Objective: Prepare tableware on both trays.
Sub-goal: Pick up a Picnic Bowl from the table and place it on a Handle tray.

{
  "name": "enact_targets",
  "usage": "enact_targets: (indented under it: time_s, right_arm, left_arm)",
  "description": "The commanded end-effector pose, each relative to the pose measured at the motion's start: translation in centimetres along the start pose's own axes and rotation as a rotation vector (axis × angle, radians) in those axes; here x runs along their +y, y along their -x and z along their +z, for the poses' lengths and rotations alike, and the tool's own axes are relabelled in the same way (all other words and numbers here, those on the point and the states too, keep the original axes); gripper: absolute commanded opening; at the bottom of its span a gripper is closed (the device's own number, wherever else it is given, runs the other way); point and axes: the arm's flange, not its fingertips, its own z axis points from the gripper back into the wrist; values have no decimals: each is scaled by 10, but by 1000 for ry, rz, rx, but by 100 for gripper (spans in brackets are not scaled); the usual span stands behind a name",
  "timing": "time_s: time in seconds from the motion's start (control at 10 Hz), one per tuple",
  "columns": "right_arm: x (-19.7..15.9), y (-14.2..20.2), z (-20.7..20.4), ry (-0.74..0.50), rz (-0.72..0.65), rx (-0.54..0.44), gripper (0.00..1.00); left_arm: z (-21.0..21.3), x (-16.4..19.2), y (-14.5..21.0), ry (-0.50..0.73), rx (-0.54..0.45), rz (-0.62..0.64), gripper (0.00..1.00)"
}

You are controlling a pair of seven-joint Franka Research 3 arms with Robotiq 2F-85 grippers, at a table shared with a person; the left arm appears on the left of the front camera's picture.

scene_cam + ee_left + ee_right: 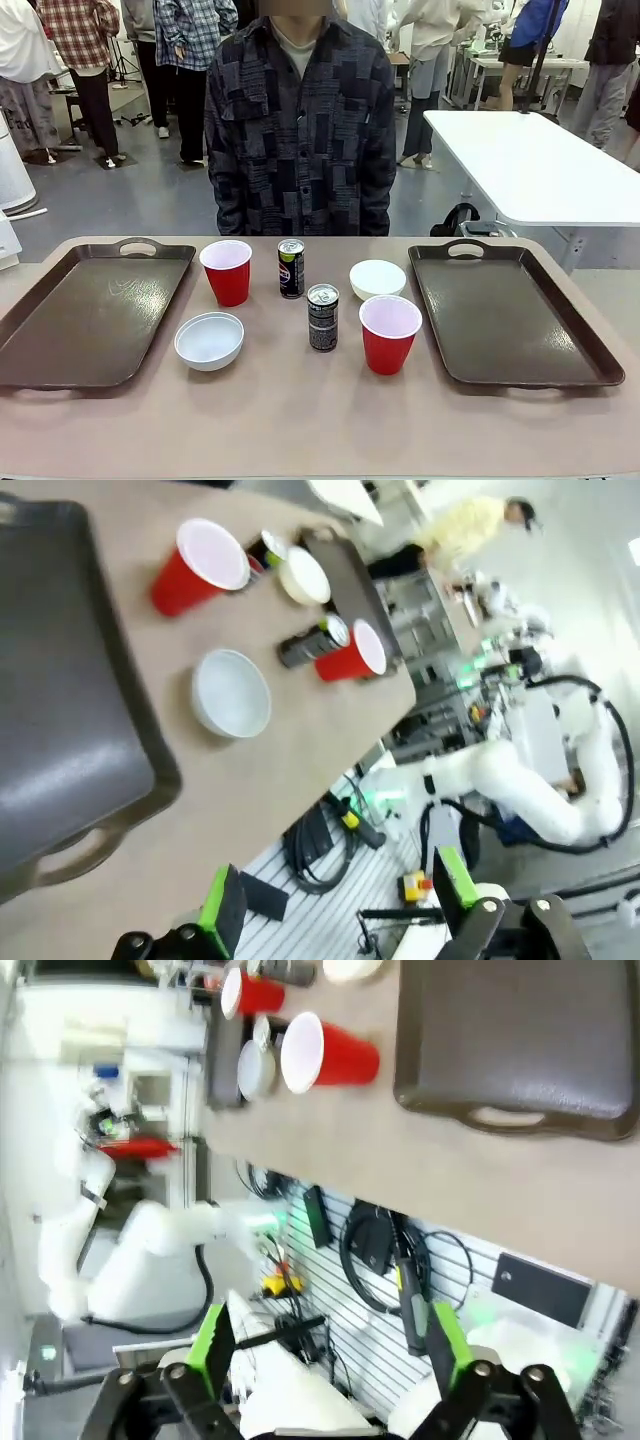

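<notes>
The left hand (338, 895) and right hand (326, 1345) stand wide, empty; reaching the near can (322, 317) could topple the red cup (389, 333) just beside it.

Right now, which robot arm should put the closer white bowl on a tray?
The left arm, probably. The closer bowl sits on the robot's left side, right beside the left tray, far from the right tray. Both arms' jaws are open and empty, so nearness decides.
</notes>
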Motion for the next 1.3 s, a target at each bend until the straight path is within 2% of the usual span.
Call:
enact_targets:
  time_s: [0.0, 0.3, 0.7, 0.8, 0.9, 1.2]
  right_arm:
    - [-2, -15, 12, -54, 1, -65, 100]
    - [-15, -22, 35, -19, -82, -152, 100]
    - [-22, -28, 27, 20, -119, -137, 100]
    - [-19, -28, 23, 35, -73, -125, 100]
    - [-19, -24, 33, 10, -129, -125, 100]
    - [-19, -24, 33, 10, -129, -125, 100]
  left_arm:
    - [8, 4, 2, -42, -34, 14, 100]
    - [33, 18, 17, -122, -79, 81, 100]
    - [43, 26, 23, -177, -77, 111, 100]
    - [42, 22, 23, -194, -69, 72, 100]
    - [42, 25, 23, -138, -93, 122, 100]
    - [42, 25, 23, -138, -93, 122, 100]
